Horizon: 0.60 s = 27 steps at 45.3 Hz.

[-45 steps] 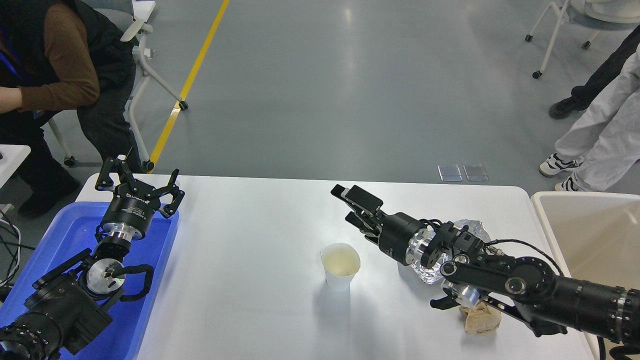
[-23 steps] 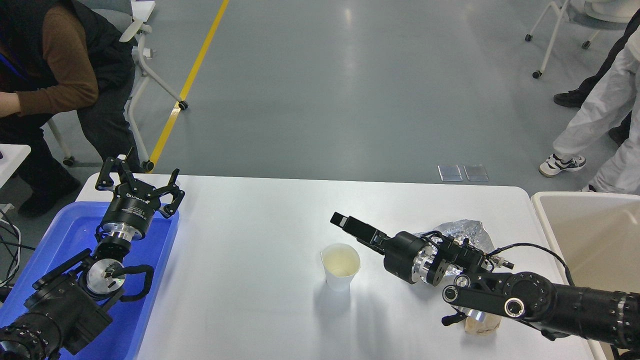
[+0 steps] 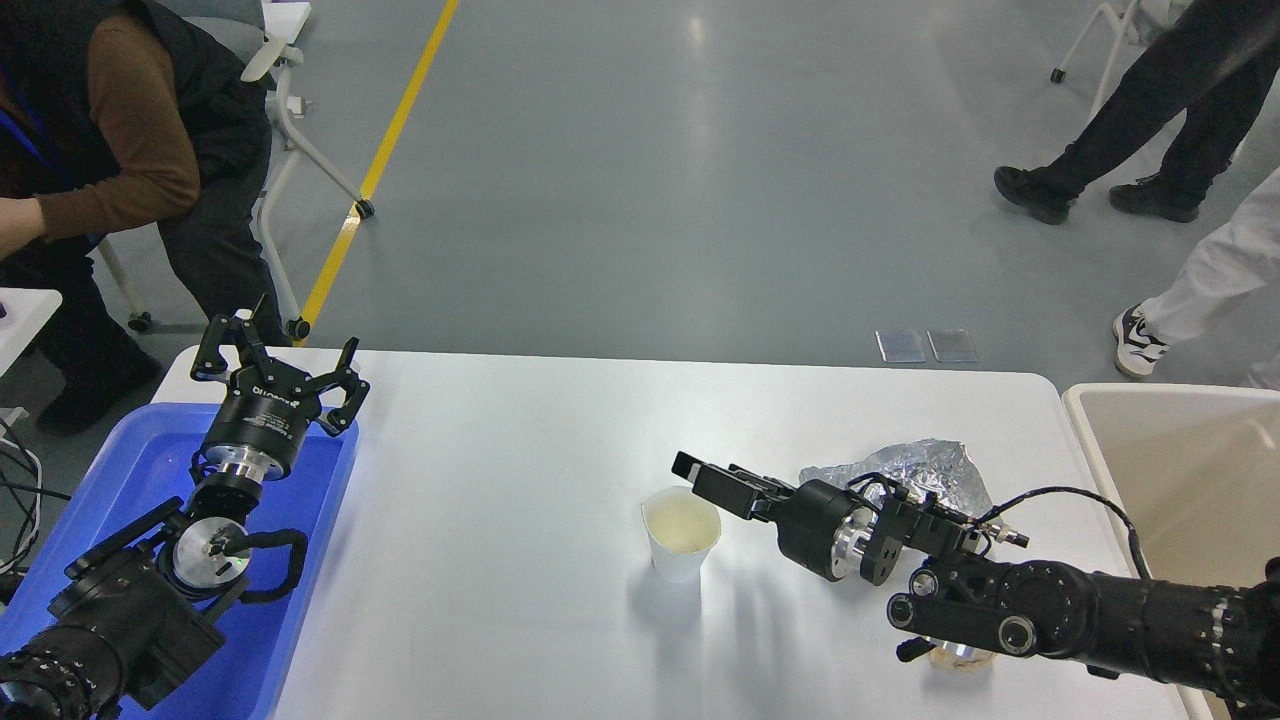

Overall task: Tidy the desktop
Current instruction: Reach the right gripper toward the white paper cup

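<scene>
The white worktop point(image 3: 520, 560) filled the lower half of the view, spreading beneath both sets of fingers and well out past either of them. To the right of the right fingers, past the worktop's edge, sat the beige bin point(image 3: 1180, 470). Under the left arm lay the blue tray point(image 3: 320, 560), its far rim just below the left fingers. The left gripper point(image 3: 275, 360) hung over that far rim, fingers point(image 3: 345, 385) spread wide and released, nothing between them. Behind the right fingers, back along the arm, a crumpled sheet of foil point(image 3: 925, 465) rested on the worktop. The white paper cup point(image 3: 680, 535) stood upright just below and left of the right fingers, its rim right beside them; I couldn't tell whether they touched. The right gripper point(image 3: 715, 482) pointed left, low over the worktop, seen nearly edge-on, so I couldn't tell whether its fingers were released or clenched. A scrap of brown paper point(image 3: 960, 662) peeked from under the right arm.
</scene>
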Tool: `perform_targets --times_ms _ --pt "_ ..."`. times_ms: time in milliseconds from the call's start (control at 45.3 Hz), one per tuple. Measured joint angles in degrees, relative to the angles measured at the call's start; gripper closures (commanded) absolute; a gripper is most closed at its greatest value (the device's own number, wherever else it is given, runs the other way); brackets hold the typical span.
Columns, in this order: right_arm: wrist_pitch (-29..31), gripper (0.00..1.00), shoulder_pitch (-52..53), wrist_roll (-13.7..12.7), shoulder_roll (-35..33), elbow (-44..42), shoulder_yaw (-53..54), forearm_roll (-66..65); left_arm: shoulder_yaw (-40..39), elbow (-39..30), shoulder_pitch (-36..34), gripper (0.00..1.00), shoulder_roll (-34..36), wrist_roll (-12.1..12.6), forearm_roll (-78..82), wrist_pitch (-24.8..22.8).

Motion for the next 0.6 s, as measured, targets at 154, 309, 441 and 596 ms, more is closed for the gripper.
perform_targets --times_ms 154,309,441,596 --pt "-0.8 0.0 0.2 0.0 0.3 -0.6 -1.8 -0.8 0.0 0.0 0.0 0.0 0.0 0.0 0.0 0.0" --pt "-0.8 0.0 1.9 0.0 0.1 -0.9 -4.8 -1.6 0.0 0.0 0.0 0.0 0.0 0.0 0.0 0.0" --pt "-0.1 0.0 3.7 -0.1 -0.3 -0.9 -7.6 -1.9 0.0 0.0 0.0 0.0 0.0 0.0 0.0 0.0" --pt "0.9 0.0 6.3 -0.1 -0.7 -0.9 -11.3 -2.0 0.0 0.0 0.0 0.0 0.0 0.0 0.0 0.0"
